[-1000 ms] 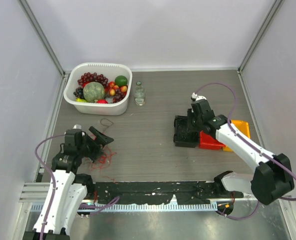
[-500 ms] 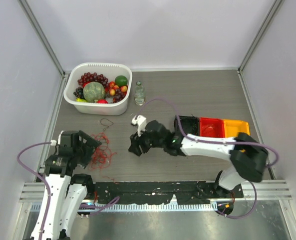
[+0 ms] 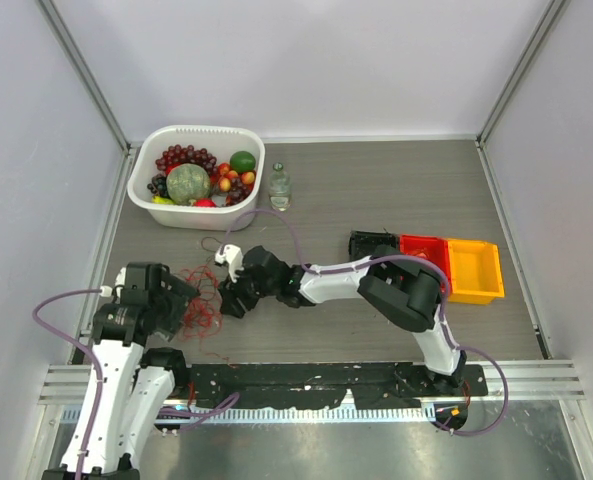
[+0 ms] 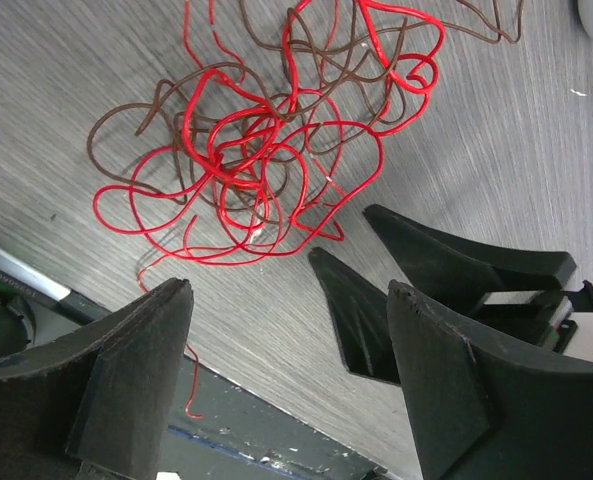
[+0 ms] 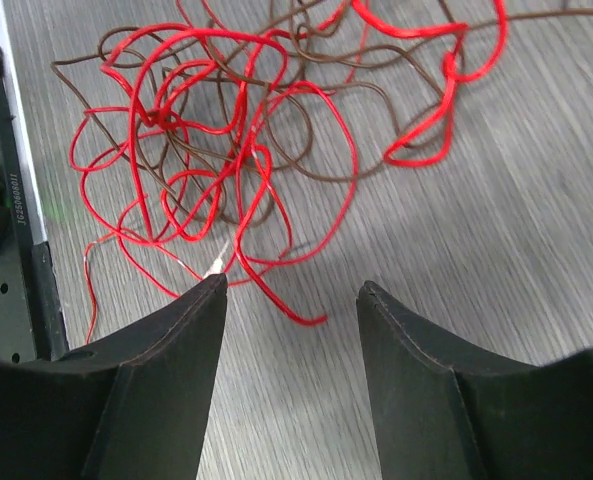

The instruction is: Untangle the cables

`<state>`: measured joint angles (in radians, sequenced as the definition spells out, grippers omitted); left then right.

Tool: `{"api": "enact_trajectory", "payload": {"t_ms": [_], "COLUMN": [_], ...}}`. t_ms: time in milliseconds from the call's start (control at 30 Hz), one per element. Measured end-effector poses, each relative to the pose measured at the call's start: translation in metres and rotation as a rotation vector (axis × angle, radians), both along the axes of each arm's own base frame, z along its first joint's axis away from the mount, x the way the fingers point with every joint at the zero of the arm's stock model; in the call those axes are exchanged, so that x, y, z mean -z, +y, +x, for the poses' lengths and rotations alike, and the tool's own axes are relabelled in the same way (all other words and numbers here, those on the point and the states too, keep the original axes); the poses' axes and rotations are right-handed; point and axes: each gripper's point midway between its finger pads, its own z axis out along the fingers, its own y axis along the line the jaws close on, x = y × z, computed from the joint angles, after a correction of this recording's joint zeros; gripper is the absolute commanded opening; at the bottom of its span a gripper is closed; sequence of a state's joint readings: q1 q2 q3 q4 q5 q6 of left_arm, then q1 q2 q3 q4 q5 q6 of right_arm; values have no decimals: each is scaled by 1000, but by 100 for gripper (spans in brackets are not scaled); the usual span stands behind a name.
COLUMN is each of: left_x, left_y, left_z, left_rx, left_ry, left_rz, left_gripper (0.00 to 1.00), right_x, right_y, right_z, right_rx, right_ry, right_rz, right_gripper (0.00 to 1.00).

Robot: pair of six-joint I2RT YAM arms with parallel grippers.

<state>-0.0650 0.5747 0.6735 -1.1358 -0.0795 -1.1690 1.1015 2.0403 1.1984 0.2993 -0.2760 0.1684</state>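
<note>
The cables are a loose tangle of thin red and dark brown wires lying on the table at the front left. My left gripper is open at the clump's left edge. In the left wrist view the cables lie just beyond my open left gripper, which holds nothing. My right gripper is open at the clump's right edge. In the right wrist view the cables lie just ahead of my open right gripper; a red wire end lies between its tips. The right gripper's fingers also show in the left wrist view.
A white tub of fruit stands at the back left, with a small clear bottle beside it. Black, red and orange bins sit at the right. The black base rail runs along the near edge.
My right arm has swung from the bins at the right across the table to the clump's right side. My left gripper has shifted slightly at the clump's left side.
</note>
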Motion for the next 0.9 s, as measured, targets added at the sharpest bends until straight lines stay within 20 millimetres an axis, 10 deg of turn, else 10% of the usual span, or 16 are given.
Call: {"api": "enact_trajectory", "payload": {"t_ms": [233,400,600,733,900], "left_x": [0,1,21,64,77], "left_y": [-6,-9,-30,-47,-63], "left_z": [12,23,41,50,73], "left_rx": [18,40,126,160,184], "left_ry": [-9,-29,-39,-15,-12], "left_rz": [-26,-32,-116,-202,-289], "left_gripper": [75,75,86,88,90], "right_x": [14,21,16,-19,-120], "right_y": [16,13,-22,-52,-78], "right_z": [-23,-43,-41,-44,-48], "right_rx": [-87,-107,-9,38,87], "right_ry": [-23,-30,-51,-64,-123], "right_rz": [-29,-30,-84,-75,98], "right_gripper": [42,1,1,1,1]}}
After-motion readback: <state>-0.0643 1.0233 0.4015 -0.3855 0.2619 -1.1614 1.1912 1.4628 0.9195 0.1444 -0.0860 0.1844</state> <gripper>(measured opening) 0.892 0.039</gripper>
